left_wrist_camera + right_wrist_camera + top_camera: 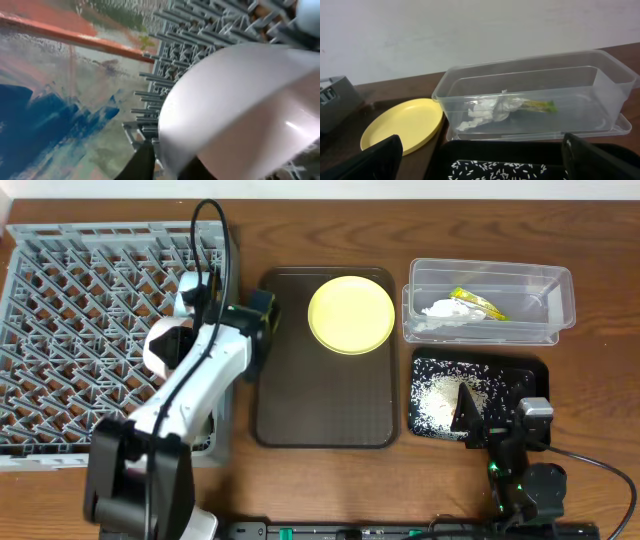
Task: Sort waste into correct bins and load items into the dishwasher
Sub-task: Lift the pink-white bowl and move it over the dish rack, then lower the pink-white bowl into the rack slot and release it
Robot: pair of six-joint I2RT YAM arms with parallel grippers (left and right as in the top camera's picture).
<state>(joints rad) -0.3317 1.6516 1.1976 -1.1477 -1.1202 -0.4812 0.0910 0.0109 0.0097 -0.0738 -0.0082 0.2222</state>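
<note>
My left gripper [197, 320] is over the right side of the grey dish rack [70, 330] and is shut on the rim of a white bowl [163, 346]. The bowl fills the left wrist view [235, 110] above the rack's lattice [165, 65], and a pale blue bowl [309, 12] shows just beyond it. The yellow plate [351, 314] lies on the brown tray. The clear tub [560, 300] holds the white tissue [438, 309] and the yellow-green wrapper [478, 300]. My right gripper [485, 167] is open and empty over the black tray [520, 370], which holds rice grains [435, 400]. Cup and chopsticks are not in view.
The brown serving tray [320, 400] lies between the rack and the two bins. The left arm stretches from the front left edge across the rack's right wall. The right arm's base and cable sit at the front right.
</note>
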